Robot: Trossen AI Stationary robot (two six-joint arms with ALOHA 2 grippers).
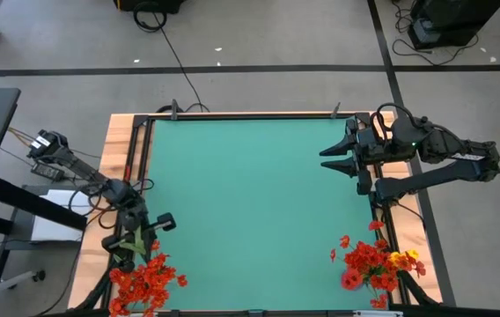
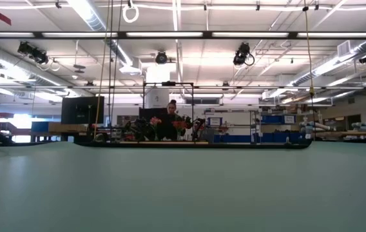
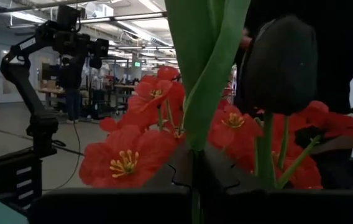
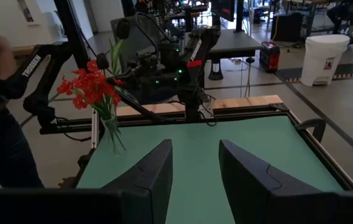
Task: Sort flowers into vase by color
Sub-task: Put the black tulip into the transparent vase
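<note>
On the green table (image 1: 259, 202), a bunch of red flowers (image 1: 144, 277) stands at the near left corner and a red-and-yellow bunch (image 1: 375, 264) at the near right. The right gripper (image 1: 336, 157) waits by the table's far right edge, jaws apart and empty. The left gripper (image 1: 136, 245), just beside the red bunch, is closed on a green stem (image 3: 204, 74) next to a dark bloom (image 3: 282, 65); such stems look light, thin and springy, so holding low on the stem, clear of soft petals, seems wisest.

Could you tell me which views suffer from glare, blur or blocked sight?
Low view: bright ceiling strip lights glare; the room behind looks soft. Left wrist view: a green leaf and a dark flower head sit close and blurred, blocking much. High view: evenly lit green mat.
</note>
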